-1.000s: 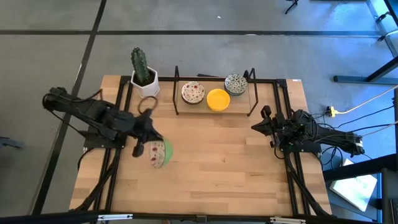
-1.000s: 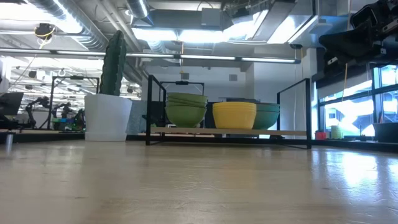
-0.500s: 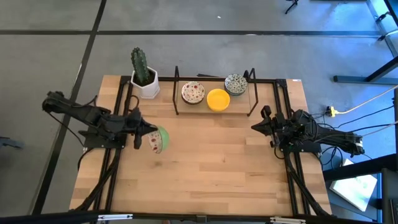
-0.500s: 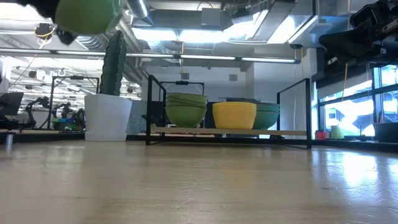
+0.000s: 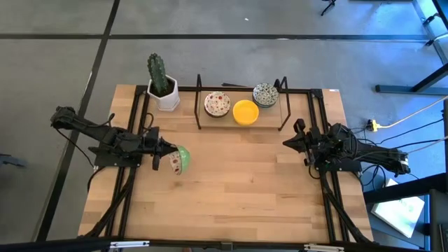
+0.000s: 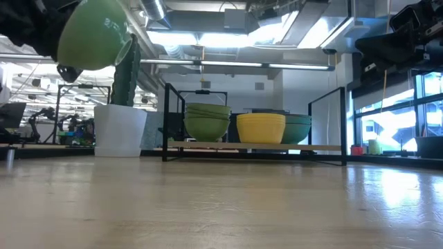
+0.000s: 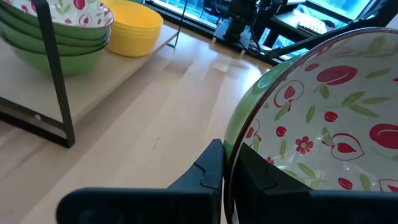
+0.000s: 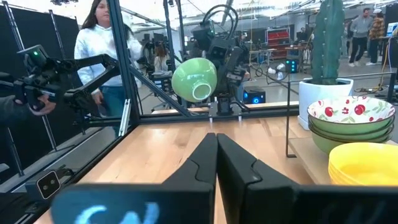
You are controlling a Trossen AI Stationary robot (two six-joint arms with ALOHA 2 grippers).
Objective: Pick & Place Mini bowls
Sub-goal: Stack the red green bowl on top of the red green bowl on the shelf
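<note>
Jaws of L gripper (image 5: 162, 153) pinching rim of red-floral mini bowl (image 5: 178, 159) above table; R gripper (image 5: 289, 142) jaws pressed together.

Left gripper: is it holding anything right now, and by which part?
Yes: the left gripper is shut on the rim of a green-backed, red-floral mini bowl, tilted above the table.

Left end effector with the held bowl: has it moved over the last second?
Yes. In the high view the left end effector, shut on the mini bowl, has pulled toward the table's left edge and slightly closer to the cactus pot.
</note>
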